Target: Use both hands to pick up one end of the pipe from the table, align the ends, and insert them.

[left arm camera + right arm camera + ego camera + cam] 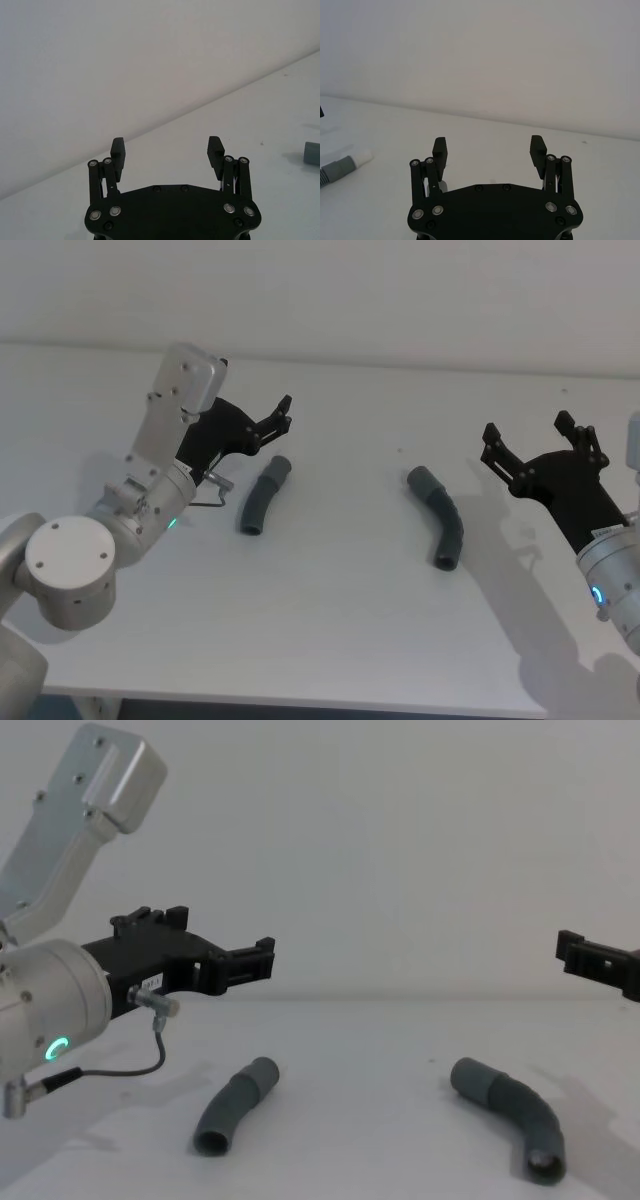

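Two bent dark-grey pipe pieces lie apart on the white table [340, 630]. One piece [263, 496] [236, 1105] is left of centre, the other [440, 515] [510, 1110] right of centre. My left gripper [283, 414] [166, 150] [225, 938] hovers open just above and behind the left piece, holding nothing. My right gripper [528, 435] [487, 147] [590, 955] is open and empty in the air, to the right of the right piece. The right wrist view shows a grey cuff with a white tip [364, 156]. Another grey cuff [312, 152] shows at the edge of the left wrist view.
A plain pale wall [400, 290] rises behind the table. The table's front edge [300, 702] runs close to my body. A thin cable [140, 1070] loops under the left wrist.
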Robot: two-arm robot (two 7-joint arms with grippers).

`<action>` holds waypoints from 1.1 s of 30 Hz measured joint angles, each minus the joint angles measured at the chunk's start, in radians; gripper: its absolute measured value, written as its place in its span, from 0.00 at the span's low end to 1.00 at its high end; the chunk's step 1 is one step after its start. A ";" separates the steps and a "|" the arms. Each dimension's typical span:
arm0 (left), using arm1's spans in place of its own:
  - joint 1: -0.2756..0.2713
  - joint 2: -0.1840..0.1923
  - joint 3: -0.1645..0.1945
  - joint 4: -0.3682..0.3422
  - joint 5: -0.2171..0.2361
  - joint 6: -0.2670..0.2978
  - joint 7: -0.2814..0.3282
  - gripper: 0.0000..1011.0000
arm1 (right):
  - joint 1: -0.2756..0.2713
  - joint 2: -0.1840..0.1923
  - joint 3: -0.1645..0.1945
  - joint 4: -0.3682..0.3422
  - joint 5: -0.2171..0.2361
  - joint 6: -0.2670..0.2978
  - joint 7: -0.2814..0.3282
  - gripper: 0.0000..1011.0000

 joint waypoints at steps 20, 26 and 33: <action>0.009 -0.001 -0.002 -0.001 0.005 -0.022 0.008 0.99 | 0.000 0.000 0.000 0.000 0.000 0.000 0.000 0.99; 0.009 -0.001 -0.002 -0.001 0.005 -0.022 0.008 0.99 | 0.000 0.000 0.000 0.000 0.000 0.000 0.000 0.99; 0.009 -0.001 -0.002 -0.001 0.005 -0.022 0.008 0.99 | 0.000 0.000 0.000 0.000 0.000 0.000 0.000 0.99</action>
